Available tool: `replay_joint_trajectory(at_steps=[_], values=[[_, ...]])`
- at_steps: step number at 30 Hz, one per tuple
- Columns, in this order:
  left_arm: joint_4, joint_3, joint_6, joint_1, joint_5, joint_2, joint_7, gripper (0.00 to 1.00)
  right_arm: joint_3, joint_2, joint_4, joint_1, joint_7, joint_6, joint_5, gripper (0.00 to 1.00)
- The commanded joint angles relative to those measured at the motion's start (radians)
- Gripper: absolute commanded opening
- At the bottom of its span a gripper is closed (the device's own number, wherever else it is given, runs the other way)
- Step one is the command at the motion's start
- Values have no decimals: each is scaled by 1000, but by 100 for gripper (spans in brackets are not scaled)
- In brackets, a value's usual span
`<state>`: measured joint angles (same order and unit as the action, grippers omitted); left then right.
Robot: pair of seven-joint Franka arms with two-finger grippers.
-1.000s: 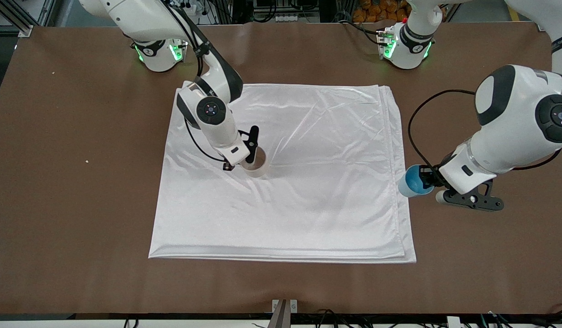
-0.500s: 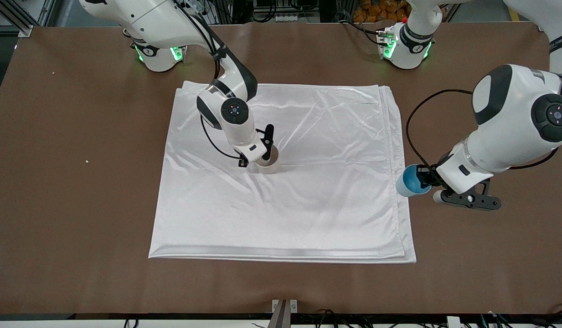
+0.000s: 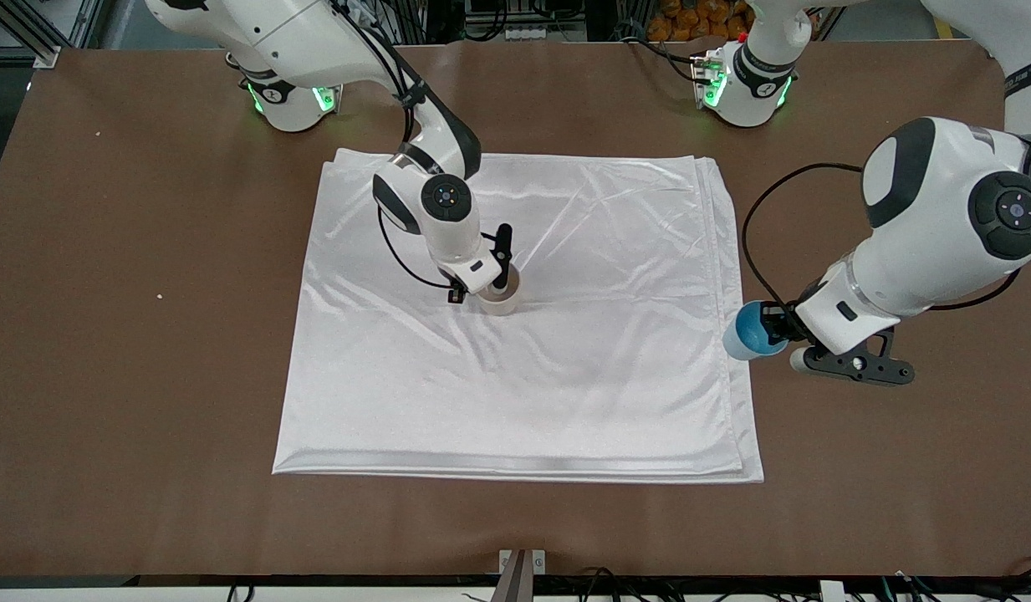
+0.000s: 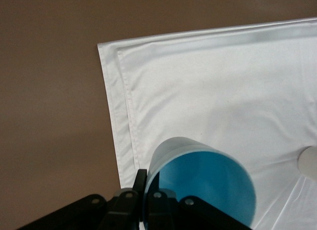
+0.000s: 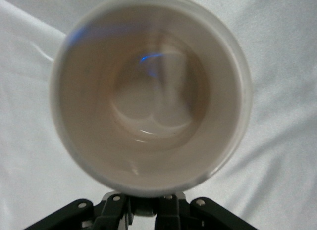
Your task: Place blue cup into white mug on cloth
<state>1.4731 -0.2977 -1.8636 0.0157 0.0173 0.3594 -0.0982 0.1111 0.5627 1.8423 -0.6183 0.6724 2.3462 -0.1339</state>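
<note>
On the brown table [image 3: 147, 376]: one cloth [image 3: 565, 401], white, shiny, wrinkled, folded in layers, spread flat. On the cloth, toward the right arm's end and the robots' bases: one white mug [image 3: 500, 297], upright, pale interior empty in the right wrist view [image 5: 151, 94], handle between the right gripper's fingers, both outside the wall. Over the cloth's edge toward the left arm's end: one blue cup [image 3: 747, 331], tilted, bright blue interior [image 4: 205, 188], its rim clamped in the left gripper [image 3: 776, 326], clear of the mug and well apart from it.
</note>
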Motion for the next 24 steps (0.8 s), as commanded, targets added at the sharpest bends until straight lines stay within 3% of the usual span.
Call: replay_joint_trajectory(at_steps=[1,4,9,11,19,24], values=[[-14,-1,12,-2,-7,0,-17,0,-5,8,-20,-12,-25,-10,-19,42],[-17,-1,12,-2,-7,1,-17,0,-8,5,-20,-29,-89,-14,-38,61],[-16,-1,12,-2,-5,1,-18,0,-4,-1,-21,-31,-212,-22,-119,82],[-17,-1,12,-3,-7,1,-18,0,-4,-6,-20,-29,-221,-24,-122,100],[-17,-21,14,-11,-10,-4,-49,0,-4,-63,-20,-14,-212,-93,-122,100],[-17,-69,14,-11,-11,-5,-106,0,-2,-121,-20,12,-176,-143,-116,100]])
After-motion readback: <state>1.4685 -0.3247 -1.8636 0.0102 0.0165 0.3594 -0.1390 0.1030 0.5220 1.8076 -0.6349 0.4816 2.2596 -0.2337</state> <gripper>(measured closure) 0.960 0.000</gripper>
